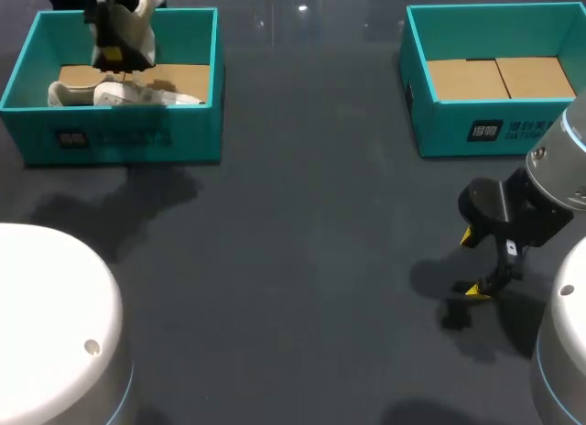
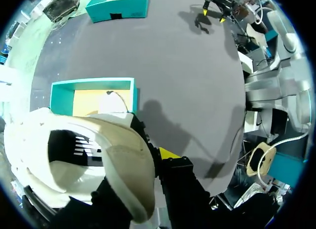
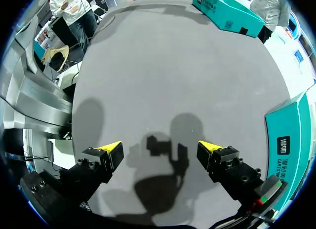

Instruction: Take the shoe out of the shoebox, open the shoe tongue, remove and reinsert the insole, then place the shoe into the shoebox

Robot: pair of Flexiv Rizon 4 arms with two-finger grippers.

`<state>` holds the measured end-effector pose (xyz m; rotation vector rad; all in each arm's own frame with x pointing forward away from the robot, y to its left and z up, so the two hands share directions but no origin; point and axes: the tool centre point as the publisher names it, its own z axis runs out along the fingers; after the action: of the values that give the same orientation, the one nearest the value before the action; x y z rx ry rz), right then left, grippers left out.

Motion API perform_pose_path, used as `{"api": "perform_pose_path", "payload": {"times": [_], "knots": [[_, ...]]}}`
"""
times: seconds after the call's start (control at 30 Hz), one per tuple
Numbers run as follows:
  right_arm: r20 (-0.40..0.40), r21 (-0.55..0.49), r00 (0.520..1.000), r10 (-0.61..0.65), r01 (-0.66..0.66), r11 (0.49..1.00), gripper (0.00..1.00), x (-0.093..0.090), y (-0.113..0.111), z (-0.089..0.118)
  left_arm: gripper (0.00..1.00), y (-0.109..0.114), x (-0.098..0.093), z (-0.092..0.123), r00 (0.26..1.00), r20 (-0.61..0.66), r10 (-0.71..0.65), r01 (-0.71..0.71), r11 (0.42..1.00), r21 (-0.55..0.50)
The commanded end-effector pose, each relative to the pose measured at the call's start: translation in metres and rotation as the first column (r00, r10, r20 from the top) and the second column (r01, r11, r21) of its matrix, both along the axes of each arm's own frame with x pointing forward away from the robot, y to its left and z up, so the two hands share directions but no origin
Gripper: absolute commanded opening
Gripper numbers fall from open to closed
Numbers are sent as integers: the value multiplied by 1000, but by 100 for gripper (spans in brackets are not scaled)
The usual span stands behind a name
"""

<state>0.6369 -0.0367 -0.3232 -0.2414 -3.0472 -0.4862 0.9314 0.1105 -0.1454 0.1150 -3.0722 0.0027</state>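
My left gripper (image 1: 113, 51) hangs over the left teal shoebox (image 1: 119, 136), shut on a white shoe (image 1: 139, 24). In the left wrist view that shoe (image 2: 94, 155) fills the near field, opening up, its heel wall pinched by the gripper (image 2: 154, 157). Only one yellow fingertip (image 2: 168, 153) shows outside it. Under it lies the shoebox (image 2: 59, 93) with a second white shoe (image 2: 111, 103), which also shows in the head view (image 1: 119, 96). My right gripper (image 1: 471, 263) stands open and empty low over the table at the right, fingers wide apart (image 3: 160, 149).
A second teal shoebox (image 1: 458, 132) with a cardboard floor stands at the back right, just beyond my right arm (image 3: 289, 140). Dark table spreads between the two boxes. My arms' white bases fill the near corners.
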Motion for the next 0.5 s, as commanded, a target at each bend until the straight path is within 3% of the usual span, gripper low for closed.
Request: {"api": "perform_pose_path", "payload": {"times": [0.03,0.43,0.5], "knots": [[2,-1,1000,-1,1,1000,100,-1,0,0,0,37,38,16,999,-50,13,-14,1000,-27],[2,-1,1000,-1,1,1000,100,-1,0,0,0,37,38,16,999,-50,13,-14,1000,-27],[2,-1,1000,-1,1,1000,100,-1,0,0,0,43,52,9,997,-77,-21,18,999,-44]]}}
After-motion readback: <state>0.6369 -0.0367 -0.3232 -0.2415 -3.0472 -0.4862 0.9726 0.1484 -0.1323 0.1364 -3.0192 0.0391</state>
